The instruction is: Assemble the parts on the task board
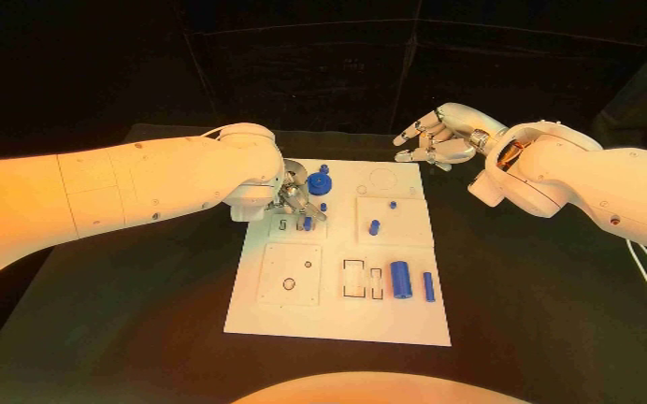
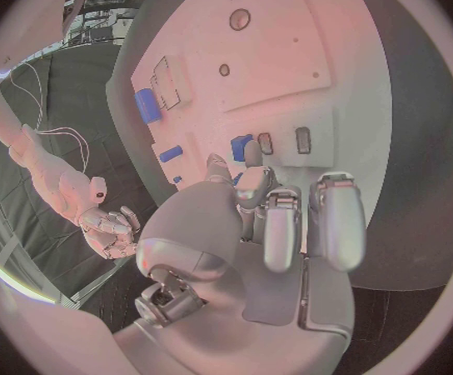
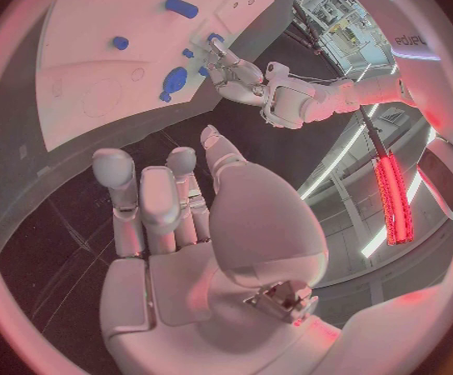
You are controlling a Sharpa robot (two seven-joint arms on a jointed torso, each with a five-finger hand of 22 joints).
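The white task board (image 1: 337, 320) lies mid-table. My left hand (image 1: 292, 200) rests over its far left part, and its fingertips (image 2: 250, 155) hover above a small blue part (image 2: 239, 147) beside two narrow slots (image 2: 302, 139). The same part (image 1: 308, 223) shows just below the fingers in the head view. A blue gear-like part (image 1: 318, 182) sits close behind that hand. Two short blue pegs (image 1: 375, 227) stand in the raised square at the board's right. A thick blue cylinder (image 1: 400, 280) and a thin one (image 1: 429, 286) lie nearer me. My right hand (image 1: 438, 147) hovers beyond the board's far right corner, holding nothing.
A raised white plate with small holes (image 1: 292, 273) takes up the board's near left. Two rectangular cut-outs (image 1: 354, 278) lie beside the thick cylinder. Black table (image 1: 525, 310) surrounds the board on all sides.
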